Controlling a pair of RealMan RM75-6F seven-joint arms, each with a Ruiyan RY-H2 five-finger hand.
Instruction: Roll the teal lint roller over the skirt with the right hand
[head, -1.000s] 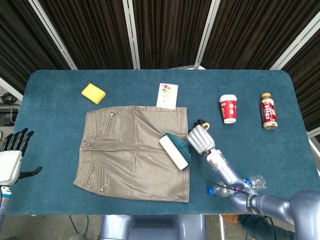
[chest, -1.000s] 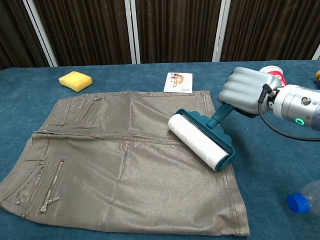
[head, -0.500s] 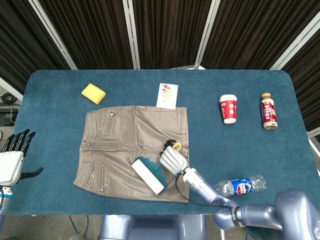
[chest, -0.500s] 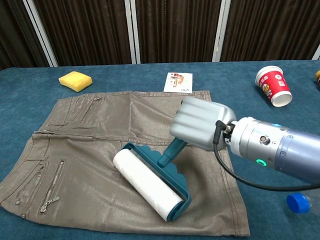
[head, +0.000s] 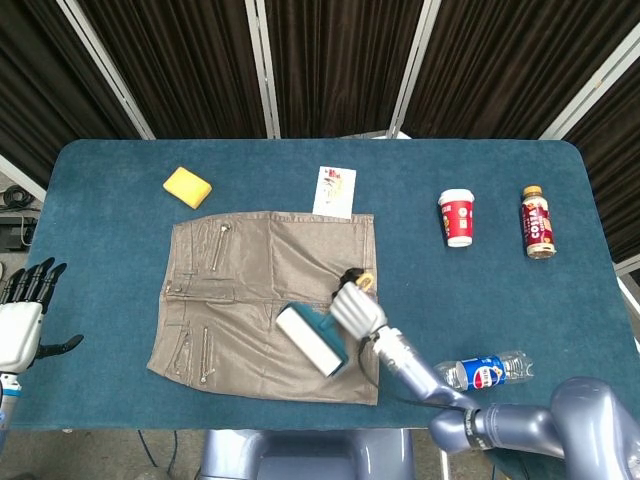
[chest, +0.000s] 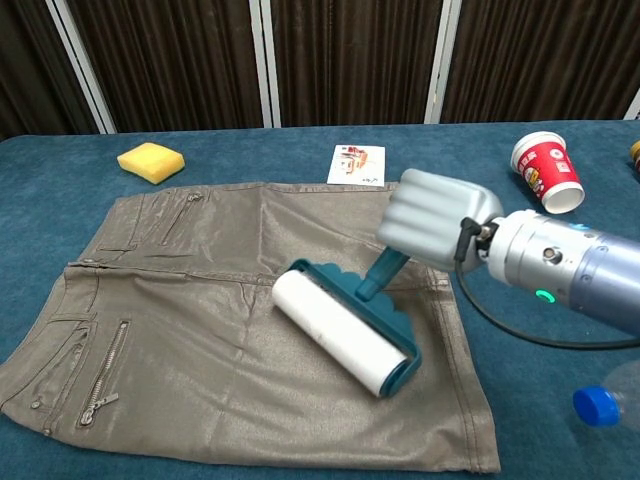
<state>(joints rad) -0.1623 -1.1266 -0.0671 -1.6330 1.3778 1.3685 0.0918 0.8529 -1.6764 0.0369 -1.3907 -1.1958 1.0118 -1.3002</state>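
Observation:
A shiny taupe skirt (head: 250, 290) (chest: 200, 300) lies flat in the middle of the blue table. My right hand (head: 357, 310) (chest: 435, 220) grips the handle of the teal lint roller (head: 312, 337) (chest: 345, 327). The roller's white drum presses on the skirt's lower right part, lying diagonally. My left hand (head: 22, 312) hangs off the table's left edge with fingers spread and nothing in it; the chest view does not show it.
A yellow sponge (head: 187, 187) (chest: 151, 162) and a small card (head: 335, 190) (chest: 357, 164) lie beyond the skirt. A red cup (head: 457, 217) (chest: 545, 172) and a brown bottle (head: 537, 222) lie at right. A plastic water bottle (head: 485, 371) (chest: 610, 400) lies near my right arm.
The right hand first swept the roller down and left across the skirt, then in the last half second drew it back up and to the right a little. The left hand stayed put.

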